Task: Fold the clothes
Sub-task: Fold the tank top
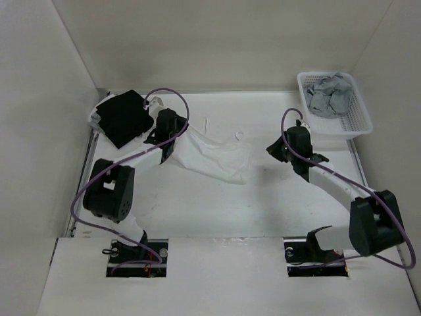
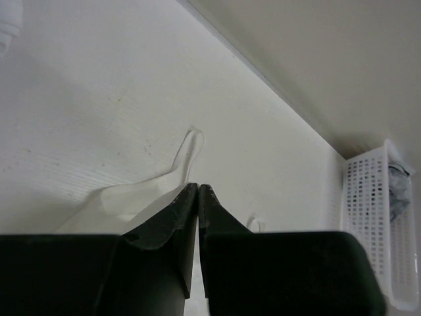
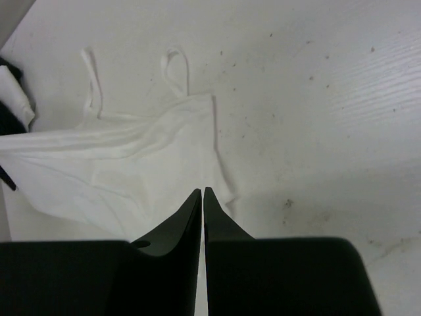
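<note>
The left fingers [image 2: 176,220] are closed, apparently pinching the white camisole [image 1: 214,158]; the right fingers [image 3: 185,220] are closed and empty above the counter [image 1: 276,197].

Far-left corner of the white table [image 1: 263,204]: a black garment [image 1: 122,117] with white edges, lying folded flat. Far-right corner: a white perforated plastic basket [image 1: 355,122] containing bunched grey garments [image 1: 331,94]. Small dark specks mark the tabletop; plain pale walls enclose it.
</note>
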